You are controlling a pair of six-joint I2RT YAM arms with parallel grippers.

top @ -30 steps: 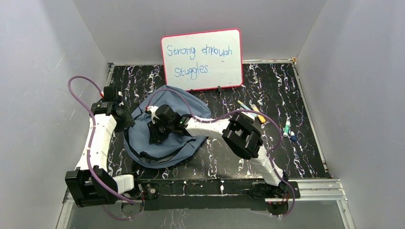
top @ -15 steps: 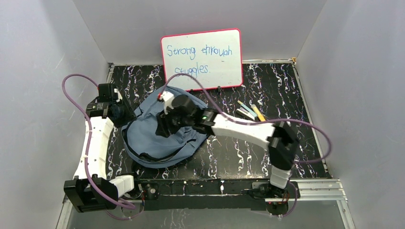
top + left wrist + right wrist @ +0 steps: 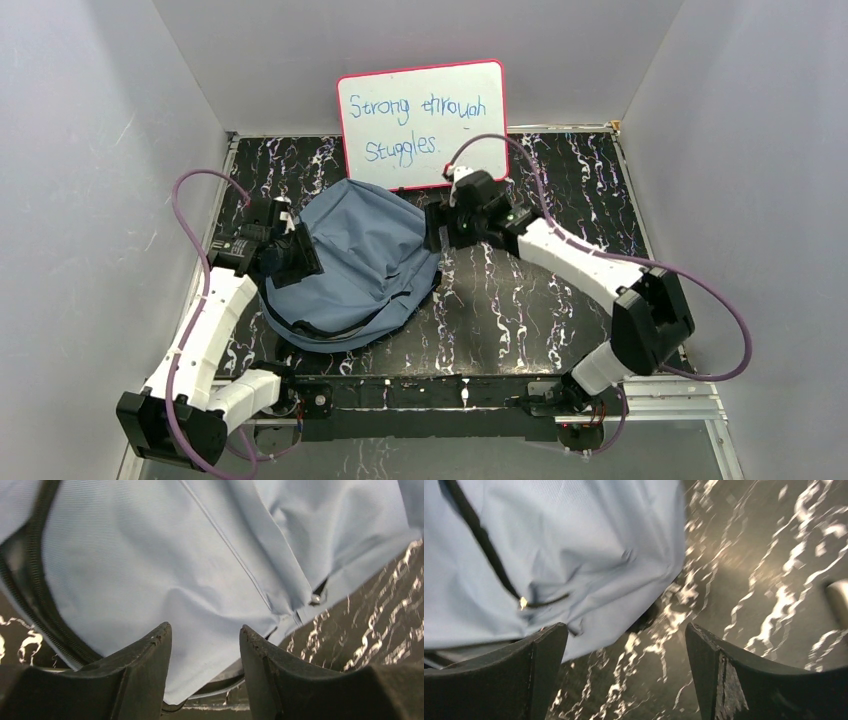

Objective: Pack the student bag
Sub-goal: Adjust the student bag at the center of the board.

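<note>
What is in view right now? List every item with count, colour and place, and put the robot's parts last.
backpack: one, grey-blue with dark zipper lines, lying flat on the left-centre of the table
whiteboard: one, white with a pink frame and blue handwriting, upright at the back edge against the wall
table: one, black with white marbling, beneath everything
cables: two, purple, one looping off each arm
arms: two, white and black, bases at the near edge
left gripper: one, black, open, at the backpack's left edge
right gripper: one, black, open, over the table at the backpack's right edge
</note>
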